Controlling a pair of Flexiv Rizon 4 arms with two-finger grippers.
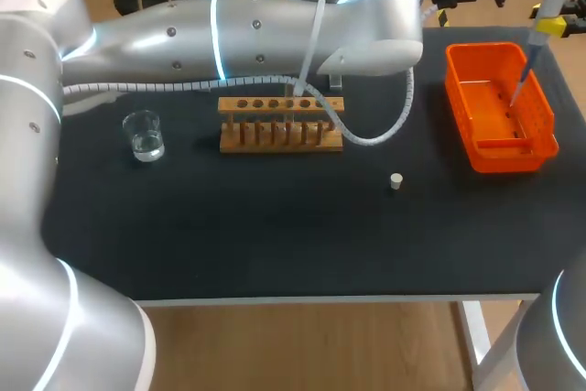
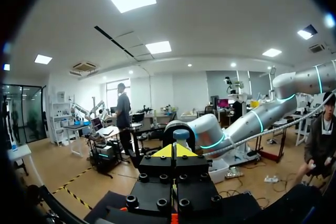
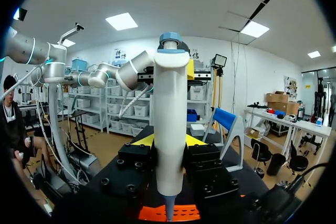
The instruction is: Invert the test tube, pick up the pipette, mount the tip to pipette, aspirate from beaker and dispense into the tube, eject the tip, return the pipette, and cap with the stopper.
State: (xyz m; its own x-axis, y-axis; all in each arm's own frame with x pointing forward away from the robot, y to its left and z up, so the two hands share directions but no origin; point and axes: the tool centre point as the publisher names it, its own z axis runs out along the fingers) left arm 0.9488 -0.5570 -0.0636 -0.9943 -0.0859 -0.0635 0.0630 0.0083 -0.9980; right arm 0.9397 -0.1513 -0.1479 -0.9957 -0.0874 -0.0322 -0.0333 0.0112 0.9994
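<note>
Right end effector [image 3: 168, 141] pinching the pipette [image 3: 170, 129] over the orange basket [image 1: 548, 125].
Left end effector [image 2: 173, 151] pressed together, close by; the stopper [image 1: 396, 180] lies on the counter [image 1: 275, 226] near the wooden rack [image 1: 280, 124].

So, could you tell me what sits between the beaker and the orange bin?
The wooden tube rack stands between the beaker and the orange bin, as the head view shows; a white cable loops beside the rack.
</note>
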